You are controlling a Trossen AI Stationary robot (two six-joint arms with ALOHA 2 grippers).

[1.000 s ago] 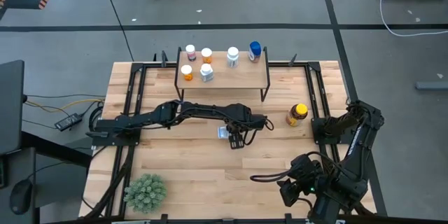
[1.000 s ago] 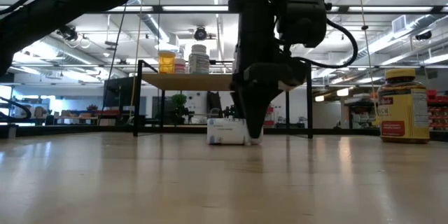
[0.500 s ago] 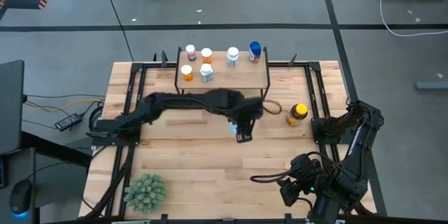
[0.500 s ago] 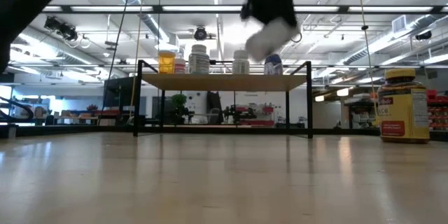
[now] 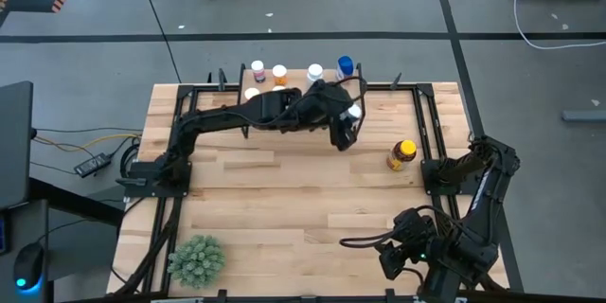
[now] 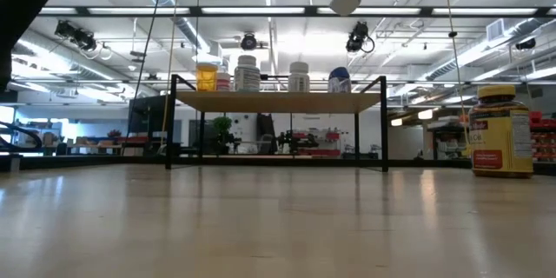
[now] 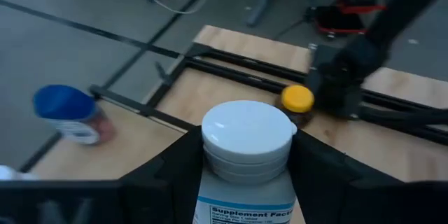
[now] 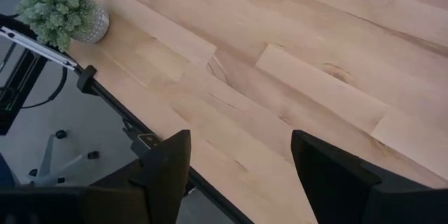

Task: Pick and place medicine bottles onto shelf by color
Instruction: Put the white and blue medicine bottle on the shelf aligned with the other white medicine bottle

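- Pretty far along, I'd say: the shelf already carries an orange bottle, a couple of white bottles and a blue-capped bottle, though from the low view I can't tell how cleanly the colors are grouped.
- Left gripper has its jaws clamped on a white-capped bottle, held up in the air above the shelf's end nearest the blue-capped one.
- That bottle's long axis runs across the jaws, cap end up; from the low view it hangs tilted, not upright.
- Left to do: land it, then the yellow-capped amber bottle standing on the surface beside the shelf.
- Right gripper waits with jaws open, holding nothing, well away from the shelf.
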